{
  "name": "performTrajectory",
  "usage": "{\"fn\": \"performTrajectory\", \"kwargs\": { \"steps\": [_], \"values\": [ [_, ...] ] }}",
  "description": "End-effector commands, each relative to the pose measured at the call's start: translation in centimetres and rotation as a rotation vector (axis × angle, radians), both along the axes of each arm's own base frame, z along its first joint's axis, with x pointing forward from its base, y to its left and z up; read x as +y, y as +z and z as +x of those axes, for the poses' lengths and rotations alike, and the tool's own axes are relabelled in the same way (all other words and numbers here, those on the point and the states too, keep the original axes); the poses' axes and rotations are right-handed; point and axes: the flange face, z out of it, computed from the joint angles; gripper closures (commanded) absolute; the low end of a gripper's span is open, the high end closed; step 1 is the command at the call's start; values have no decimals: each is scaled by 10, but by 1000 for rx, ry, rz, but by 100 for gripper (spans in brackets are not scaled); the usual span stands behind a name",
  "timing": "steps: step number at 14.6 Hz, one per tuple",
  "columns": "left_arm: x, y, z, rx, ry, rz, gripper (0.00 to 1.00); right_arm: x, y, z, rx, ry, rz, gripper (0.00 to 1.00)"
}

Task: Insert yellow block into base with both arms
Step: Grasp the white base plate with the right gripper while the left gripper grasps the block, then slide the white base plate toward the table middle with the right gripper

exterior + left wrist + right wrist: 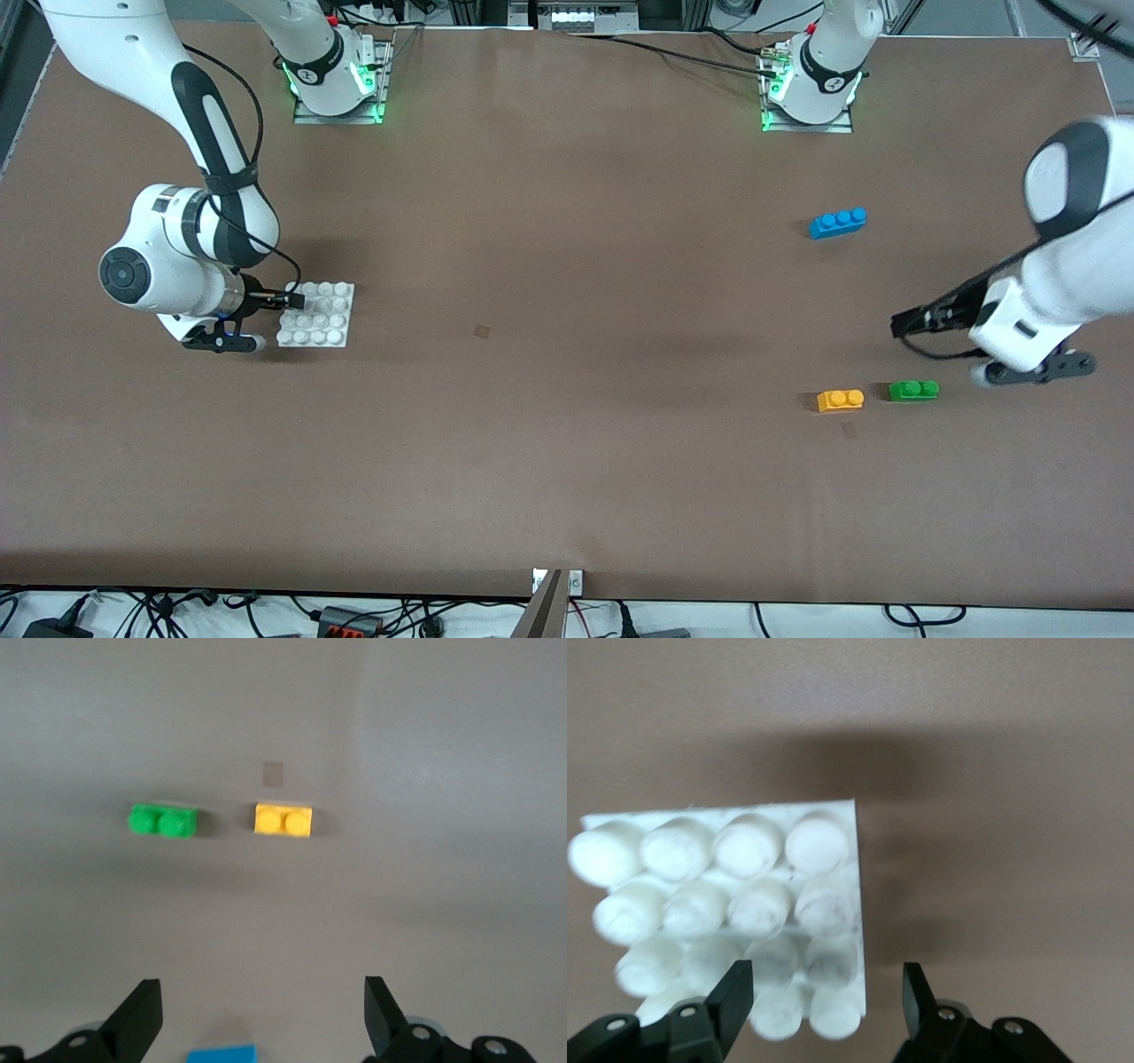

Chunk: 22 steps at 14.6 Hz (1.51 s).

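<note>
Nearest the front camera, toward my left arm's end of the brown table (567,443), lies the small yellow-orange plastic block with two round studs (840,400); it rests flat on the tabletop, untouched. Just beside it, a little farther from the camera and closer to the table's end, sits a green two-stud plastic brick (913,390), apart from the yellow one. My left gripper (905,324) hangs in the air over bare table near the green brick; its black fingers (140,1019) are spread wide and hold nothing, and both bricks show between them in the left wrist view.

Toward my right arm's end lies the flat square white plastic base with its grid of round studs (316,314), flat on the table. My right gripper (285,299) is low over the base's edge, its fingers (733,997) released and parted, straddling the corner studs without closing on them.

Farthest from the camera, a longer blue three-stud plastic brick (837,222) lies alone.
</note>
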Motion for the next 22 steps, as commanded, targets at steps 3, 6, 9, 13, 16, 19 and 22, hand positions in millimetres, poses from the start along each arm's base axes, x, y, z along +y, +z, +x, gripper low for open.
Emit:
{"fn": "performTrajectory", "kwargs": {
  "steps": [3, 6, 9, 13, 16, 19, 22],
  "values": [
    [-2, -92, 39, -45, -3, -35, 0, 9, -13, 3, -29, -22, 27, 27],
    [-14, -120, 44, -49, -57, 16, 0, 13, -15, 3, -29, -25, 38, 26],
    [-8, -147, 52, -95, -51, 17, 0, 26, -11, 7, -39, -9, 47, 26],
    [1, -165, 53, -99, -45, 23, 0, 25, -28, 4, -24, -7, 39, 30],
    [2, -177, 53, -108, -53, 33, 0, 51, -34, 2, -11, 29, 57, 44],
    [3, -188, 49, -108, -58, 36, 0, 82, -31, 4, -11, 76, 74, 46],
    [4, -203, 43, -103, -81, 32, 0, 113, -34, 4, -11, 133, 84, 46]
  ]
}}
